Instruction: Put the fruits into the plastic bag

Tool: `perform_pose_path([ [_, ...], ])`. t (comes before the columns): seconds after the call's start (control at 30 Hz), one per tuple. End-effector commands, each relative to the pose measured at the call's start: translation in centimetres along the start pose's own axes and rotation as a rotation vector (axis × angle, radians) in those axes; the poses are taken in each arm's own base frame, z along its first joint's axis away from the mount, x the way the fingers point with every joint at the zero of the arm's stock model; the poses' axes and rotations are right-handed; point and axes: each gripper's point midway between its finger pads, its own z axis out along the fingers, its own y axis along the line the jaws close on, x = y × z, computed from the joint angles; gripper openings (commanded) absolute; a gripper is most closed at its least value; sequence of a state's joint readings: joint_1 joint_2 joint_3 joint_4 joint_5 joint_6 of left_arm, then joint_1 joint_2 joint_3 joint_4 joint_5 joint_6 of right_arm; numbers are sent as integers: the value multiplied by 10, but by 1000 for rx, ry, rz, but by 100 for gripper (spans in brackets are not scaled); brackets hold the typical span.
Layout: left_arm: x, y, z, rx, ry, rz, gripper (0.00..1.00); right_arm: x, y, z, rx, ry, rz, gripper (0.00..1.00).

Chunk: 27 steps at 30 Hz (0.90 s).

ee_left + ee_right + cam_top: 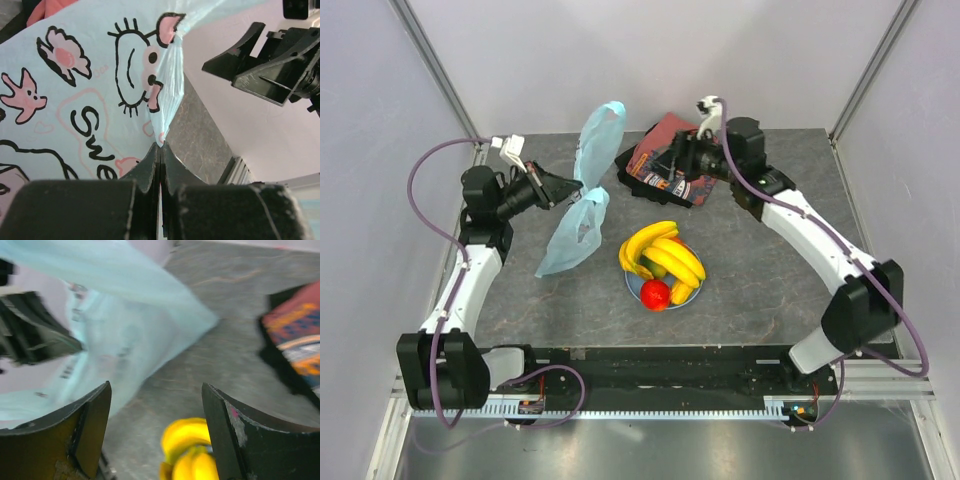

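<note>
Left jaws pinch the plastic bag [75, 90] at its edge; right jaws stand wide, empty, near it.

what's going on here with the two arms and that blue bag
The left gripper is shut on an edge of the plastic bag, holding part of it up. The right gripper is open and empty, hovering beside the bag over a dark-red cloth. The bananas, a red fruit and the other small ones sit on the plate; none is in the bag yet.
</note>
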<state>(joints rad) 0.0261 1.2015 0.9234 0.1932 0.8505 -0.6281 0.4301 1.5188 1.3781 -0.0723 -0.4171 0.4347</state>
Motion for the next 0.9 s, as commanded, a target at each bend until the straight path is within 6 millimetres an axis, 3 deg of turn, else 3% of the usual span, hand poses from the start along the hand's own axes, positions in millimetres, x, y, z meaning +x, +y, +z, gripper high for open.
perform_pose_path([
  [0.0,1,-20,-9,72,-47,-9,2,-6,75,16,-275,72,114,79],
  [0.13,3,-21,-10,82,-57,-37,2,15,111,26,-385,134,158,77],
  [0.23,2,-22,-11,91,-69,-40,2,34,128,36,-443,207,193,75],
  [0.3,-1,-24,-10,102,-76,-38,1,48,126,45,-449,265,226,72],
  [0.47,-2,-25,-8,111,-79,-50,2,53,136,55,-502,302,234,67],
  [0.87,-5,-23,-5,110,-79,-58,2,58,157,56,-599,344,218,62],
])
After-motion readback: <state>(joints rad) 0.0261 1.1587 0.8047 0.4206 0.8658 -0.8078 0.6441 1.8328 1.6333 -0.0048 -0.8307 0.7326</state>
